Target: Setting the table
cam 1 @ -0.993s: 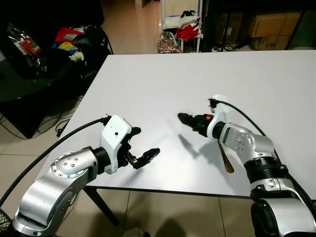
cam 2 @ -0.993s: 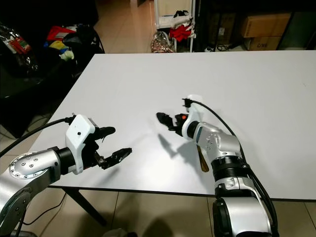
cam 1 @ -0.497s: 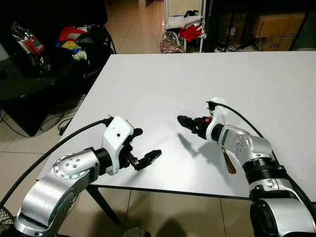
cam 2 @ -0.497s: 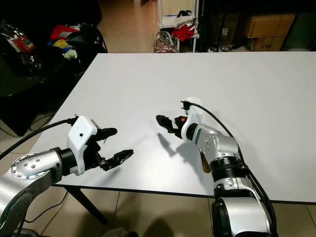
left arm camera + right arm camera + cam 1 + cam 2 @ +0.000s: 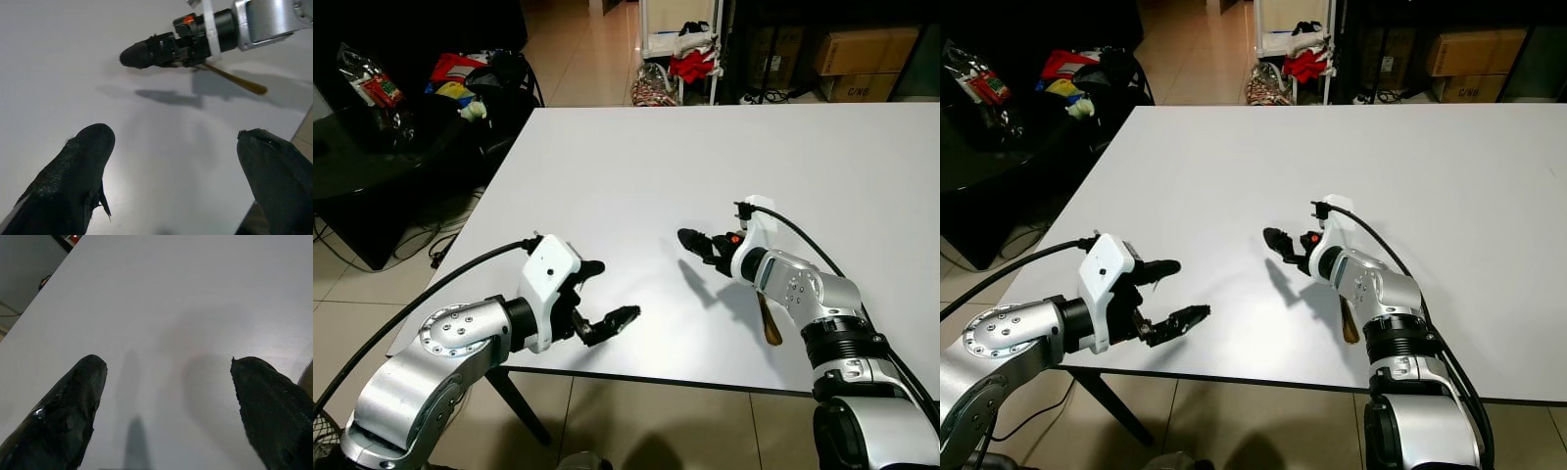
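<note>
At the white surface (image 5: 636, 166), near its front edge | left tool (image 5: 607, 294) is held at 7 o'clock, fingers spread, nothing gripped | right tool (image 5: 697, 243) is held at centre, fingers spread apart, empty | a brown spoon-like utensil (image 5: 768, 319) is seen lying at 5 o'clock beneath the right forearm.

Silver jointed arms, white wrist housings, black cables, black-fingered left pincer (image 5: 599, 299).
</note>
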You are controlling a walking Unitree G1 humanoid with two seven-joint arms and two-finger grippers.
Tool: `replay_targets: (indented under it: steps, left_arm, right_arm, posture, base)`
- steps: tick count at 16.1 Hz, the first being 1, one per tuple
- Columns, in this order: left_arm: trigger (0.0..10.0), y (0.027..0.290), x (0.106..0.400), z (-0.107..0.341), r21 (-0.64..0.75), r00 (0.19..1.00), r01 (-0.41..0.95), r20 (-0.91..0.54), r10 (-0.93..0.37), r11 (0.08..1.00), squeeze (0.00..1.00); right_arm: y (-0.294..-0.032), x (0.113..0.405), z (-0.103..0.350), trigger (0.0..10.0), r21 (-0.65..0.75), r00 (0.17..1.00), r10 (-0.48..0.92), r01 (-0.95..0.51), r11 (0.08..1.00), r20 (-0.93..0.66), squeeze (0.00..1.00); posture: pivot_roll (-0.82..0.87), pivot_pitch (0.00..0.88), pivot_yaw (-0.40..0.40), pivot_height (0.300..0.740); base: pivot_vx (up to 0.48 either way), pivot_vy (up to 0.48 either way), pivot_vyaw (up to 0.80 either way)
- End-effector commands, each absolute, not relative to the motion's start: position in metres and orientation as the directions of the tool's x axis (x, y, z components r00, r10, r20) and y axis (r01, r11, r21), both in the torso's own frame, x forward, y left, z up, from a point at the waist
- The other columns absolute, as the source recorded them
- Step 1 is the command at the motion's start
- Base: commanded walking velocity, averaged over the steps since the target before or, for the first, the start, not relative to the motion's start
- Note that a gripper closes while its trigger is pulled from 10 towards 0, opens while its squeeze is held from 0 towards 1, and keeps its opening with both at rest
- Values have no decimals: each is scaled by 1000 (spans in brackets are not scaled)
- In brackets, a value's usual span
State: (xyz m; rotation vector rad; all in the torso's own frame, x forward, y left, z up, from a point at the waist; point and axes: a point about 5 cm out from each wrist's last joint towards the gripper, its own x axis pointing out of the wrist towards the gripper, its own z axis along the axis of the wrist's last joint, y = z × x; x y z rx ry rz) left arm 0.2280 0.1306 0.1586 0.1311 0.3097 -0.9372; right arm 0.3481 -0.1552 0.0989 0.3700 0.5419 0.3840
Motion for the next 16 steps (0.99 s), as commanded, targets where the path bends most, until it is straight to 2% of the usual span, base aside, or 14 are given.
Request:
replay_targets:
  steps: [1,5,6,7,8,9,12,13,16]
  left_arm:
    - [10000,131,227,159,-17,539,818,-324,-777,575,0]
    - [10000,134,230,162,4,560,808,-315,-766,589,0]
    - [10000,136,232,165,20,599,784,-285,-749,620,0]
    - [10000,138,234,167,33,639,755,-259,-724,655,0]
    - [10000,144,237,169,39,735,666,-205,-646,745,0]
    - [10000,148,234,172,52,788,607,-162,-593,793,0]
    - [10000,153,224,175,62,879,471,-113,-463,880,0]
    - [10000,154,221,177,62,902,426,-99,-419,902,0]
    - [10000,160,212,172,38,944,319,-98,-314,947,0]
  right_arm:
    - [-160,345,94,10000,429,785,424,-226,875,-451,1000]
    - [-153,347,112,10000,430,804,476,-312,847,-357,1000]
    - [-151,345,122,10000,415,809,505,-366,833,-300,1000]
    - [-149,341,131,10000,392,813,525,-410,823,-252,875]
    - [-146,326,150,10000,319,827,538,-472,822,-161,0]
    - [-147,310,165,10000,224,872,481,-452,863,-95,0]
    - [-146,272,171,10000,178,941,334,-320,931,-56,0]
    - [-148,261,172,10000,103,961,274,-269,958,-33,0]
    - [-150,238,165,10000,113,975,218,-212,971,-39,0]
  posture:
    - [51,0,98,740]
    - [51,0,99,740]
    - [53,0,94,740]
    - [55,0,91,740]
    - [55,0,89,740]
    - [54,0,83,740]
    - [67,0,73,740]
    - [74,0,67,740]
    - [77,0,51,740]
  base:
    - [0,0,0]
    - [0,0,0]
    - [0,0,0]
    - [0,0,0]
    - [0,0,0]
    - [0,0,0]
    - [0,-244,0]
    - [0,-480,0]
    - [0,-480,0]
